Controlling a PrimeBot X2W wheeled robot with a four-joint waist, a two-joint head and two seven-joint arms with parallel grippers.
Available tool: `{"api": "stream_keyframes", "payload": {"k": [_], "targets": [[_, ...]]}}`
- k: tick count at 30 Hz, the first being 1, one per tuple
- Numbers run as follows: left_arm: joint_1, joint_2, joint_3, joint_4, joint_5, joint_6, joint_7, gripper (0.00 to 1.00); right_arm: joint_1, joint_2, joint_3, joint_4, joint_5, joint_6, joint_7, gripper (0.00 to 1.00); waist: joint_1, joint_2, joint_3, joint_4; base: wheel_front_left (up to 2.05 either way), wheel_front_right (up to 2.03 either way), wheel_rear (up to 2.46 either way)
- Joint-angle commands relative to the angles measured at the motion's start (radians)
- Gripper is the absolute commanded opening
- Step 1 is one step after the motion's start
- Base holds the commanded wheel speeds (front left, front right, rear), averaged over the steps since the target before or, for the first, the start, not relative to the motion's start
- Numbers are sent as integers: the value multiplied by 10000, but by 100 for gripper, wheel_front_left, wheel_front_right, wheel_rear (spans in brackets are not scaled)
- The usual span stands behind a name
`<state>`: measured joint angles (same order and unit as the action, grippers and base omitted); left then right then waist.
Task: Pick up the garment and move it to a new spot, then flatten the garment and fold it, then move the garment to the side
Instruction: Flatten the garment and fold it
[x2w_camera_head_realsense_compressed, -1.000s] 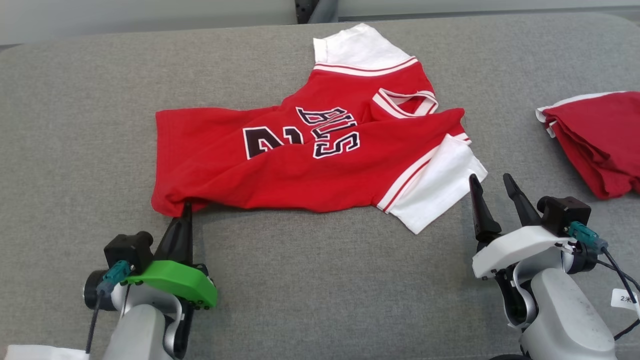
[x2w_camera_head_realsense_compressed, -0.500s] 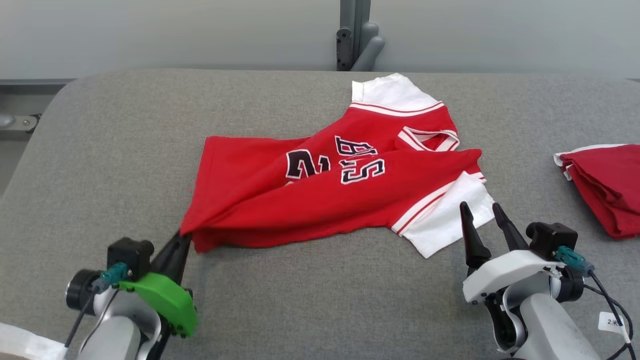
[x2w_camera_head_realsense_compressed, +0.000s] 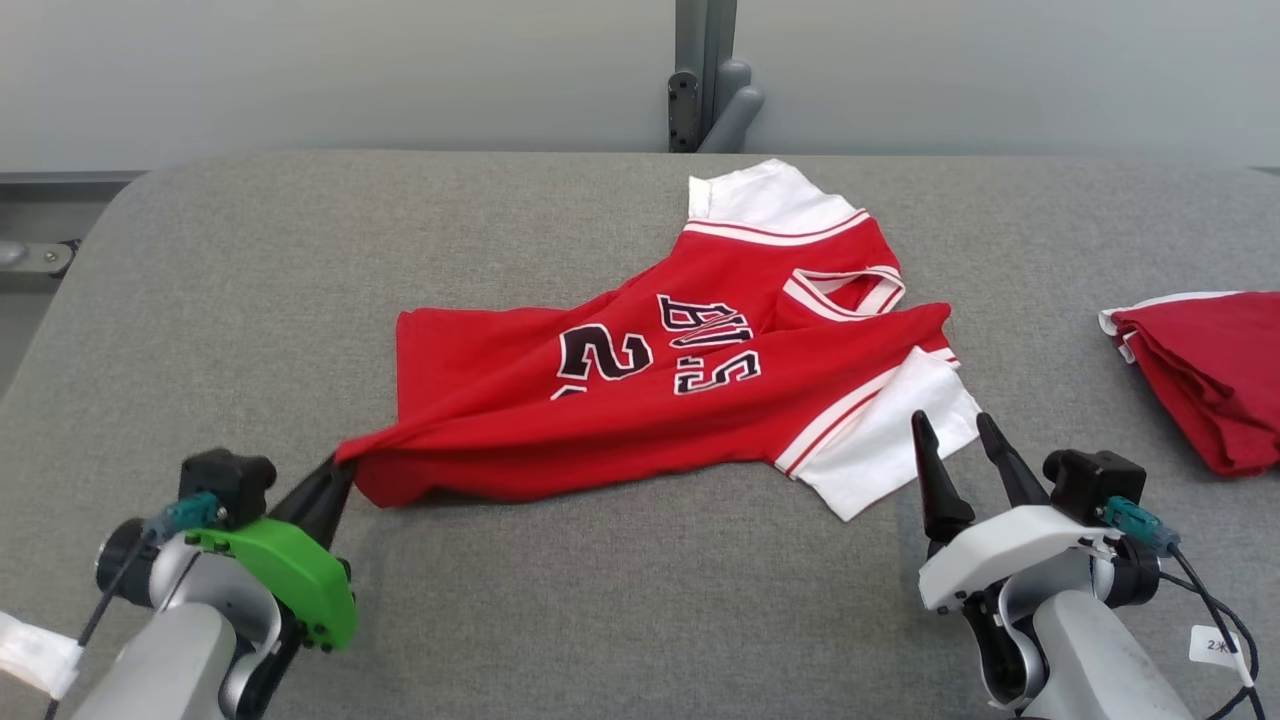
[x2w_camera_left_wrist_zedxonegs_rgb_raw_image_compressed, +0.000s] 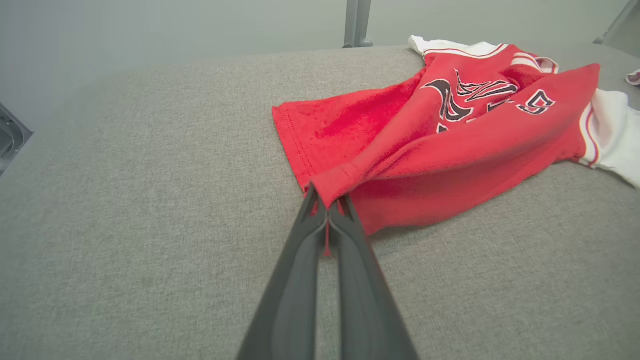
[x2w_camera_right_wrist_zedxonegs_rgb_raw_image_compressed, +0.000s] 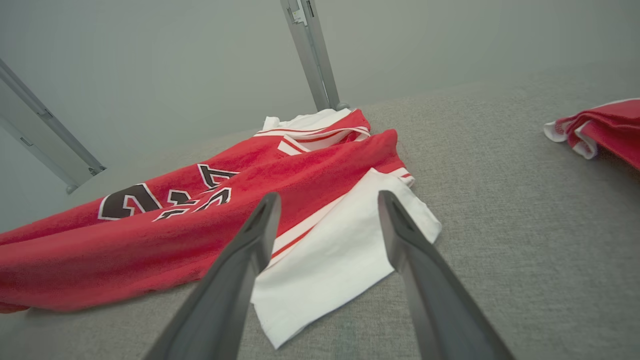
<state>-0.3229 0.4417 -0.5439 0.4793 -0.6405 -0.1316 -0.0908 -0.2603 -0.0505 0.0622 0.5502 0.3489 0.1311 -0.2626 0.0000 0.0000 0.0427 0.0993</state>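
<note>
Garment (x2w_camera_head_realsense_compressed: 640, 400) sits rumpled mid-frame on the grey pad (x2w_camera_head_realsense_compressed: 600, 600), lower-left hem corner (x2w_camera_head_realsense_compressed: 378, 482) pinched in the closed left gripper (x2w_camera_head_realsense_compressed: 338, 468), probably to tug it flat, while the right gripper (x2w_camera_head_realsense_compressed: 950, 420) hovers spread apart beside the white sleeve (x2w_camera_head_realsense_compressed: 885, 455).

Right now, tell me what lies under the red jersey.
The jersey lies on the grey fabric surface; its upper fold hides lower layers and whatever is beneath them.

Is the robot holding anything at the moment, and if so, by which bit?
Yes: the left gripper is shut on the red shirt, pinching a corner of its bottom hem. The right gripper is open and holds nothing.
</note>
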Motion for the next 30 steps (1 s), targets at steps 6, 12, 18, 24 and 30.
{"api": "stream_keyframes", "payload": {"k": [6, 12, 18, 24, 30], "targets": [[-2106, -442, 124, 1739, 497, 441, -381, 0, -631, -100, 274, 33, -41, -7, -29, 100, 0, 0, 1216, -762, 0, 0, 0], [-3107, -815, 334, 3378, 558, 847, -937, 0, -1024, -278, 421, 12, -82, -7, -29, 100, 0, 0, 1835, -1365, 0, 0, 0], [-3942, -1064, 682, 4676, 924, 1663, -1679, 37, -1285, -468, 391, -23, -2, -7, -29, 100, 0, 0, 2251, -1806, 0, 0, 0], [-3844, -1374, 1236, 5165, 859, 1788, -1745, 100, -1149, -477, 422, 111, 42, -7, -29, 100, 0, 0, 2077, -1826, 0, 0, 0], [-2882, -1713, 2048, 4142, 1276, 1880, -1742, 100, -776, -362, 407, 217, 93, -9, -29, 100, 0, 0, 1325, -1446, 0, 0, 0]]}}
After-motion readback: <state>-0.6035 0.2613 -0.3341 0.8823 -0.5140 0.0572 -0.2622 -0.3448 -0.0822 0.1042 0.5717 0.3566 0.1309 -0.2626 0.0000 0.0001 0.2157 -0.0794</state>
